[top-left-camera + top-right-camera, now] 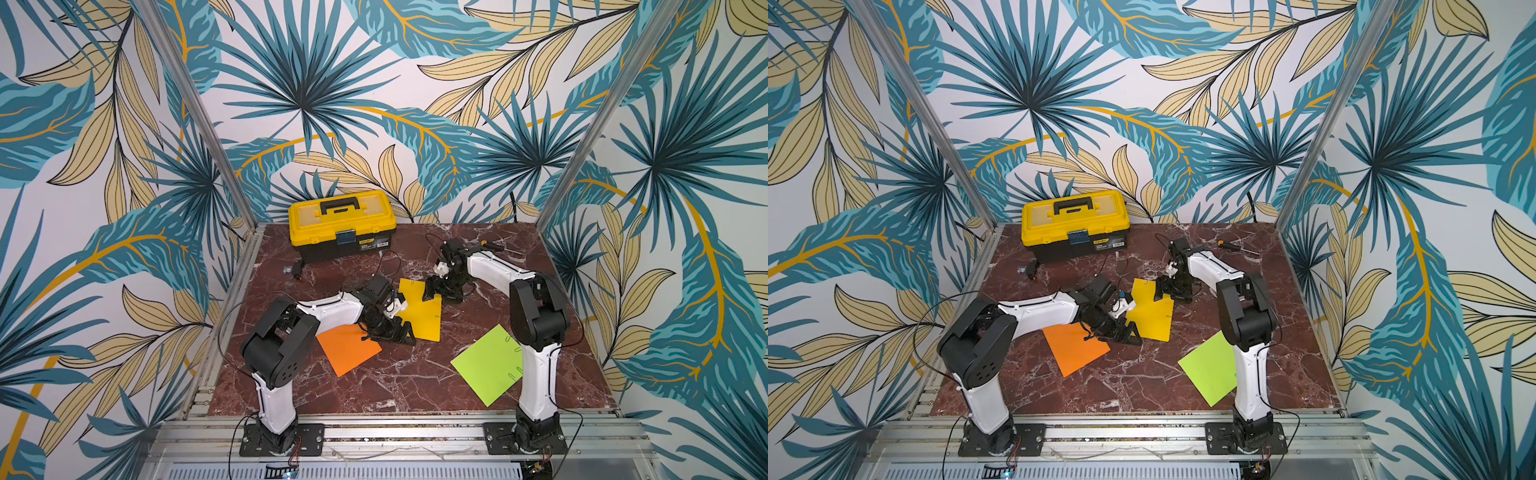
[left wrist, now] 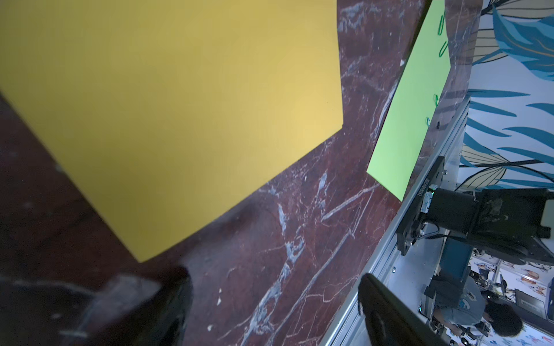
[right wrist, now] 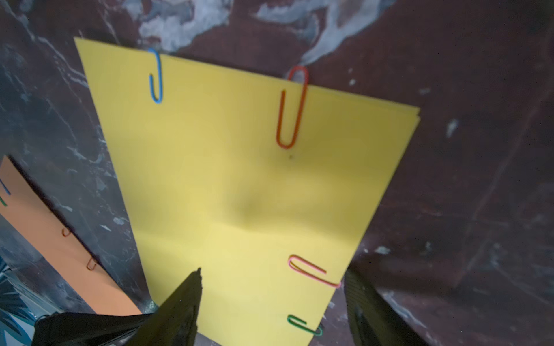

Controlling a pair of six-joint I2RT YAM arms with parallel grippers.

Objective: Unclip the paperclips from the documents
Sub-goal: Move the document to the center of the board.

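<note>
Over yellow sheet (image 3: 239,179), right arm (image 1: 494,270) low

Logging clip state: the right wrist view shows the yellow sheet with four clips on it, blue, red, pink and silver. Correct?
Not quite: the fourth is a green paperclip, not silver. The right wrist view shows it on the yellow sheet with the blue paperclip, red paperclip and pink paperclip.

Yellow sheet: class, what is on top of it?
On the yellow sheet, clipped to its edges: blue clip, red clip, pink clip, green clip. The right end effector hovers open over one edge. Each clip's back leg is hidden beneath the paper.
</note>
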